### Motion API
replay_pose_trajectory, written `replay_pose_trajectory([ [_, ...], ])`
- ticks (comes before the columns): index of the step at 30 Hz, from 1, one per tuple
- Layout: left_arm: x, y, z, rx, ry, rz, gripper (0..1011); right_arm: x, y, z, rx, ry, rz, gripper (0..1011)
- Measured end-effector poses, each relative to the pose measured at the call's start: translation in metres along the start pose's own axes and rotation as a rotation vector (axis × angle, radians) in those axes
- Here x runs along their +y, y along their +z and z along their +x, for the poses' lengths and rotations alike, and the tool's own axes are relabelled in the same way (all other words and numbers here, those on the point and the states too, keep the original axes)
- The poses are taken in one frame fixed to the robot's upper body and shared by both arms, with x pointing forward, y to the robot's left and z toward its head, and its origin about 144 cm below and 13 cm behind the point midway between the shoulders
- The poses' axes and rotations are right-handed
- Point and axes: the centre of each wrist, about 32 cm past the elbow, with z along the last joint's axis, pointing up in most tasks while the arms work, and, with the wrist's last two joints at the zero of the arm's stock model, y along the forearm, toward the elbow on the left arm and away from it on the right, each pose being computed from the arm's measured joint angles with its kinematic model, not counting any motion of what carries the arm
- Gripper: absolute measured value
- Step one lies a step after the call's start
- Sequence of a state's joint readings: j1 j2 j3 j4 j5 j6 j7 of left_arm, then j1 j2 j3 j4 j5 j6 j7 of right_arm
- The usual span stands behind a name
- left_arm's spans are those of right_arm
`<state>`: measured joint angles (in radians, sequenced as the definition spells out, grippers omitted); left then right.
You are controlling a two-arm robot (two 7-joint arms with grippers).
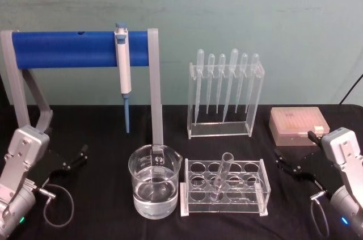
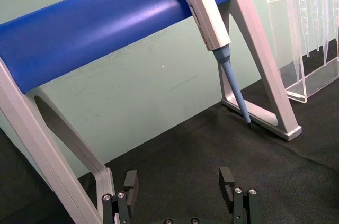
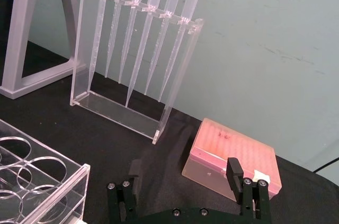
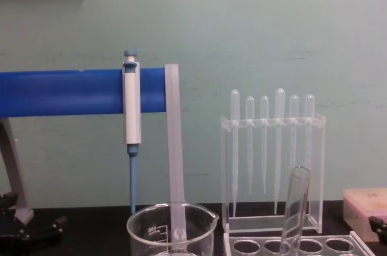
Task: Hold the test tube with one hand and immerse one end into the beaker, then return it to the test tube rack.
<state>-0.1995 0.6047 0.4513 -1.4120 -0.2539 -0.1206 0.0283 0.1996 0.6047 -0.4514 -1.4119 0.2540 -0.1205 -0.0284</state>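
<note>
At the bottom centre of the head view, nearest of all, stands the beaker, partly filled with clear liquid, its spout turned toward the upper right. Just right of it, close by but apart, the test tube sits in a middle hole of the clear test tube rack. The tube is tilted, its open rim leaning up and to the right, and nothing grips it.

The left pincer lies in the lower left corner of the head view, low over the black table. Its fingers are spread wide and hold nothing. The right pincer, in the lower right corner, is likewise spread wide and empty.

Farther up the frame, a micropipette hangs from a blue bar stand at upper left. A row of pipettes hangs in an acrylic holder at centre, and a pink tip box rests at right.
</note>
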Motion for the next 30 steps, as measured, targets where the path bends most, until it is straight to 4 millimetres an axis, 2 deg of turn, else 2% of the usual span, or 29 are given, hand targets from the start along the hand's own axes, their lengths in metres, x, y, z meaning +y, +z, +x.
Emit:
replay_pose_trajectory([
  [30,0.0,0.0,0.0,0.0,0.0,0.0,1000,0.0,0.0,0.0,0.0,0.0,0.0,1004],
])
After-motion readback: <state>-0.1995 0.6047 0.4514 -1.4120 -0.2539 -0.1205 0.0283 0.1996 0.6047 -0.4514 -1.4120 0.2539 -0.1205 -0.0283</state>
